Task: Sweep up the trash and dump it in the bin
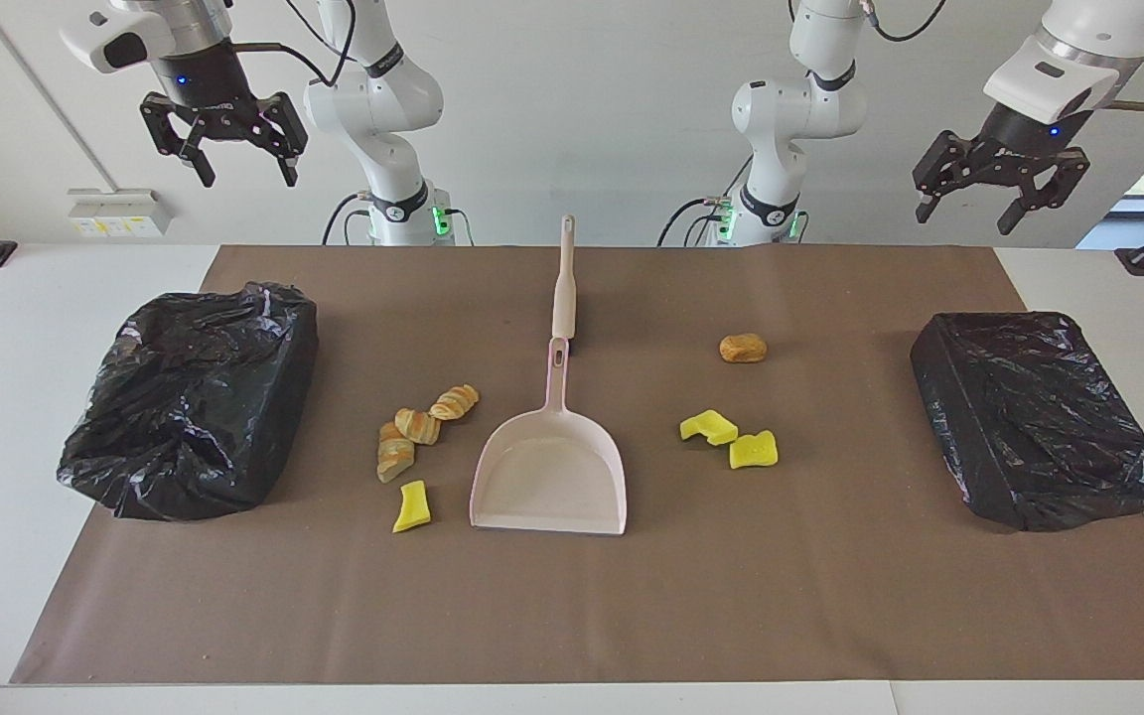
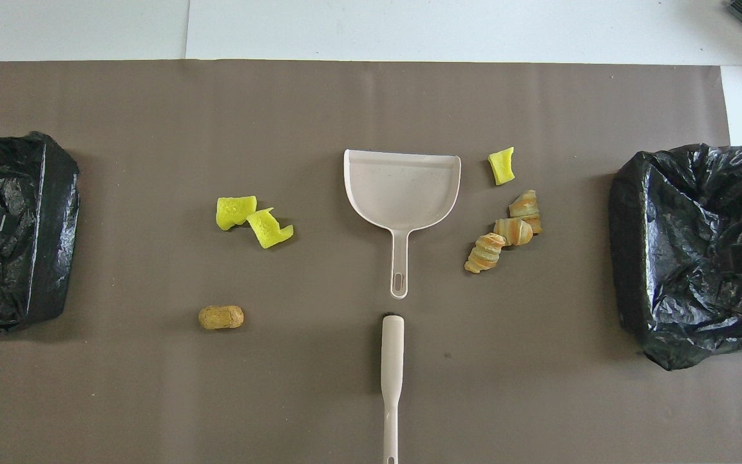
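Brown paper covers the white table. Both arms wait raised at the robots' end: the left gripper over the table edge near one black-lined bin, the right gripper near the other bin, each with fingers spread and empty. Nearest the robots lies a pale brush, perhaps bristles down. Next comes the brown oval bun, then three striped golden croissants clustered beside the pink dustpan, two spongy yellow chunks touching, and a third yellow chunk farthest out.
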`<move>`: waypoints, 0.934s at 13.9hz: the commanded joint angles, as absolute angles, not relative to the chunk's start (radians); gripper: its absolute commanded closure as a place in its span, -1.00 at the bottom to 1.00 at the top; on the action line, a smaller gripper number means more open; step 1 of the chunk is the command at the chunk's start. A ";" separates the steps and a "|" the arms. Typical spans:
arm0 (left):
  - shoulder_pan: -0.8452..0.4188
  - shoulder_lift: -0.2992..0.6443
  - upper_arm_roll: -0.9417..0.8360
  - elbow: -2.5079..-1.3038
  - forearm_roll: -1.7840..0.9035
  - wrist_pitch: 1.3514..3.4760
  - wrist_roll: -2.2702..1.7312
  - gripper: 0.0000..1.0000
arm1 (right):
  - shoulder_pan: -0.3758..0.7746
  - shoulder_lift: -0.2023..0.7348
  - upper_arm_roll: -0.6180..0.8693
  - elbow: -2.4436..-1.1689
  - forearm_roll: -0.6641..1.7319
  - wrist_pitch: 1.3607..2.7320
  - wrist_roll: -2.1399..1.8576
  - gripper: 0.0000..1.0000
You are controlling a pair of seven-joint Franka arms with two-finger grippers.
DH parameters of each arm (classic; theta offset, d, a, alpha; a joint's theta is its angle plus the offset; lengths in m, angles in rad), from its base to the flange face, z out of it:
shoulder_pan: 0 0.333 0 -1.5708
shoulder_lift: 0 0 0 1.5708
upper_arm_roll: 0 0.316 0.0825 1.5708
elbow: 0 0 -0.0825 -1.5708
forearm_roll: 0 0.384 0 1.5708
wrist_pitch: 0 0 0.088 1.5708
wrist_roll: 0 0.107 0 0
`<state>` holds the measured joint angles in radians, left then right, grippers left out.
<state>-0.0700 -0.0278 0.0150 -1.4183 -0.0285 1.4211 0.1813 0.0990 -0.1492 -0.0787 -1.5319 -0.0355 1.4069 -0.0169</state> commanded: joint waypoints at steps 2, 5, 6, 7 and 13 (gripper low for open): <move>-0.063 -0.041 0.011 -1.419 -0.014 1.402 0.179 -1.00 | 0.091 -0.167 -0.075 -1.542 -0.012 1.407 -0.043 -1.00; -0.063 -0.041 0.009 -1.420 -0.014 1.399 0.181 -1.00 | 0.084 -0.173 -0.080 -1.546 -0.012 1.397 -0.041 -1.00; -0.063 -0.043 0.009 -1.422 -0.014 1.402 0.183 -1.00 | 0.083 -0.173 -0.081 -1.546 -0.012 1.397 -0.034 -1.00; -0.063 -0.043 0.009 -1.422 -0.014 1.401 0.183 -1.00 | 0.081 -0.170 -0.083 -1.542 -0.014 1.402 -0.038 -1.00; -0.064 -0.055 0.009 -1.437 -0.015 1.391 0.176 -1.00 | 0.083 -0.172 -0.083 -1.539 -0.011 1.397 -0.037 -1.00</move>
<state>-0.0700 -0.0291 0.0140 -1.4184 -0.0285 1.4106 0.1813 0.0970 -0.1573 -0.0843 -1.5319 -0.0355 1.4069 -0.0169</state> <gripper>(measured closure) 0.000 0.000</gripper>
